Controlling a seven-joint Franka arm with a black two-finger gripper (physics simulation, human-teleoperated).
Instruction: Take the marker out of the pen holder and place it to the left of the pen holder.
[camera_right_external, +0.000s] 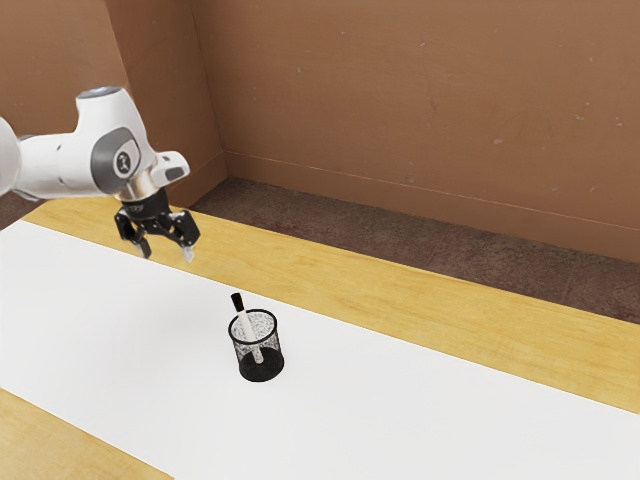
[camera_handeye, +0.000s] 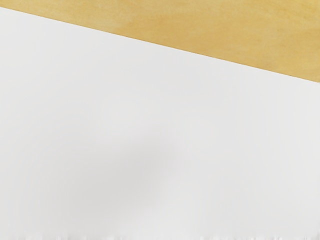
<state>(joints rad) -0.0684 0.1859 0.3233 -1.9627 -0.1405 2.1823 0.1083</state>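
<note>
High over the table at the exterior view's left, my gripper (camera_right_external: 167, 254) hangs open, its fingers apart and nothing between them. A black mesh pen holder (camera_right_external: 260, 367) stands upright on the white surface, lower than the gripper and farther toward the exterior view's right. Inside it leans a white marker (camera_right_external: 246, 325) with a black cap, the capped end up and sticking out over the rim. Gripper and marker are well apart.
A white sheet (camera_right_external: 420, 400) runs along the wooden table (camera_right_external: 400, 290); the wrist view has the same white sheet (camera_handeye: 150, 110) and a strip of wood (camera_handeye: 210, 30). Brown walls (camera_right_external: 420, 100) rise behind the table.
</note>
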